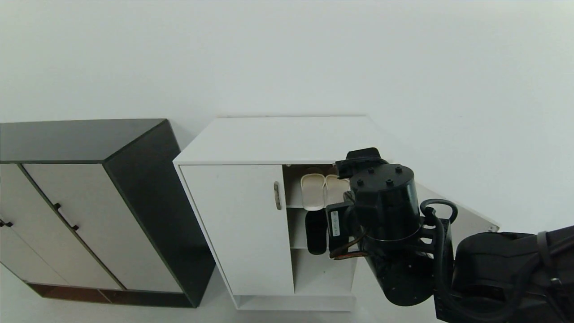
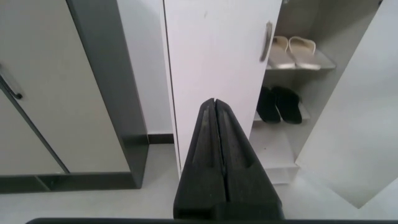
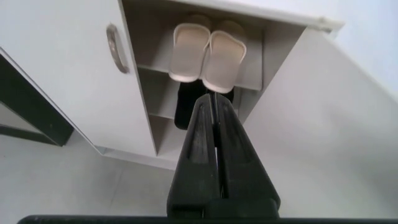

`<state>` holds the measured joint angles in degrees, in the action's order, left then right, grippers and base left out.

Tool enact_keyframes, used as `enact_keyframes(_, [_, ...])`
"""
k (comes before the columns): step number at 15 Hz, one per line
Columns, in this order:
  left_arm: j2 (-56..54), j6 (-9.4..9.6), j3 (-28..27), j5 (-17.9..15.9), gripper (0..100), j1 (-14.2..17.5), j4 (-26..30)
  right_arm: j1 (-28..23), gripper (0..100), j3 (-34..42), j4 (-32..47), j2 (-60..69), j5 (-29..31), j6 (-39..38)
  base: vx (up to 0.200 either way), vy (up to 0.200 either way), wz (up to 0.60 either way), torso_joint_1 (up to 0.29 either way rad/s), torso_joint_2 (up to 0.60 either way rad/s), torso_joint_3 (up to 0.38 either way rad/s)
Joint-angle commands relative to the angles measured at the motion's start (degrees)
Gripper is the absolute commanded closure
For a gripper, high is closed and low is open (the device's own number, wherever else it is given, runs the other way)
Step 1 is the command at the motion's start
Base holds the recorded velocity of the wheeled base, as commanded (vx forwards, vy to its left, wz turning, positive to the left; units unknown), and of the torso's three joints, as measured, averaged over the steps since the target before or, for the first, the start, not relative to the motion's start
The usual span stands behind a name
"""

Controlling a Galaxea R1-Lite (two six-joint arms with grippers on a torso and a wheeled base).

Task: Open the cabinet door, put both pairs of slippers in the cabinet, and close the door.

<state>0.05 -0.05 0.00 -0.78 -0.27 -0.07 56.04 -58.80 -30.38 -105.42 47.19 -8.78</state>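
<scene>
Dark cabinet [image 1: 148,202] beside white cabinet [image 1: 269,139]; R arm [image 1: 385,211] partly hides open door [image 2: 354,124]; left gripper [image 2: 215,102], right gripper [image 3: 211,96] closed, empty.

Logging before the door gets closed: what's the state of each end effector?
Left end effector: closed, empty.
Right end effector: closed, empty.

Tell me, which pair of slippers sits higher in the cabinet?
The white pair: it lies on the top shelf, while the black pair lies below it.
</scene>
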Motion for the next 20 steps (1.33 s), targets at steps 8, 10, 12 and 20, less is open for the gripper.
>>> enact_keyframes(8, [0.04, -0.04, 0.0, -0.01, 100, 0.0, -0.01, 0.03, 100, 0.61, -0.03, -0.22, -0.08, 0.34, 0.0, 0.0, 0.0, 0.221, -0.5, -0.279])
enact_keyframes(10, [0.04, -0.04, 0.0, -0.01, 100, 0.0, -0.01, 0.03, 100, 0.61, -0.03, -0.13, -0.08, 0.34, 0.0, 0.0, 0.0, 0.013, -0.03, -0.021])
enact_keyframes(12, [0.04, -0.04, 0.0, -0.01, 100, 0.0, -0.01, 0.03, 100, 0.79, -0.03, -0.13, -0.17, 0.34, 0.0, 0.0, -0.6, 0.01, -0.02, -0.005])
enact_keyframes(20, [0.04, -0.13, 0.0, -0.01, 100, 0.0, -0.01, -9.11, 100, -0.18, -1.7, -0.57, -0.61, 2.36, 0.0, 0.0, -0.3, 0.003, 0.0, 0.001])
